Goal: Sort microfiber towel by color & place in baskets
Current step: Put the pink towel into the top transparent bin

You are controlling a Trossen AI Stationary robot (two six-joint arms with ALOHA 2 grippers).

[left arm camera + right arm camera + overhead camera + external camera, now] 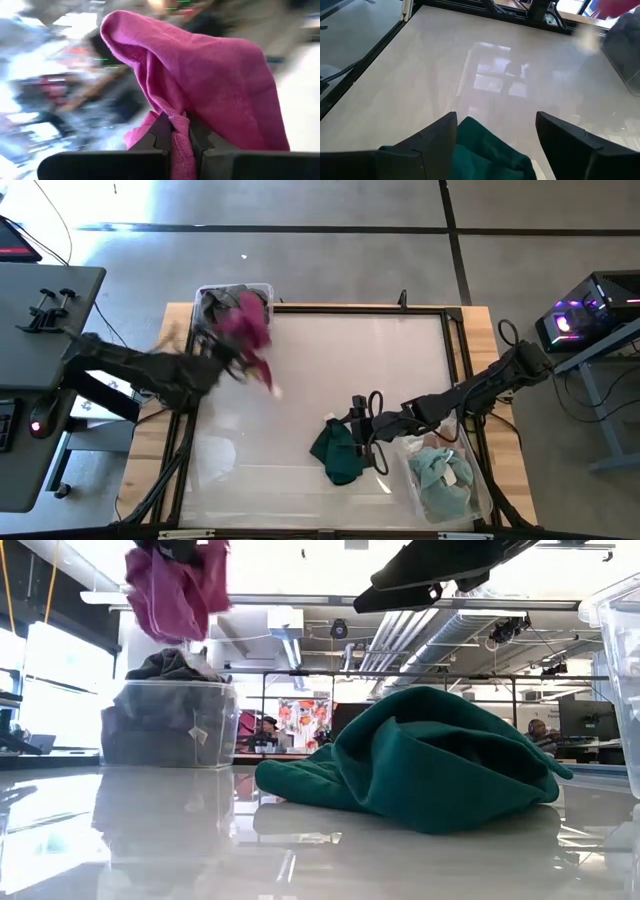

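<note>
My left gripper [232, 360] is shut on a magenta towel [248, 335], held in the air beside the small clear basket [205, 298] at the far left, which holds dark towels. In the low view the magenta towel [175, 590] hangs above that basket [165, 725]. A dark green towel [338, 452] lies crumpled on the table near the front. My right gripper [362, 432] is open just above it, its fingers on either side of the towel's edge [487, 147]. The larger clear basket [478, 480] at the front right holds light teal towels [440, 475]. My left gripper pinches a bunched fold of the magenta towel [181, 137] between its two fingers [161, 132]. The towel is lifted clear of the table and billows out beyond the fingertips, slack.
A black frame [360, 310] runs round the white table top. A dark box with purple lights [585, 315] stands off the table to the right. The middle of the table [350, 370] is bare.
</note>
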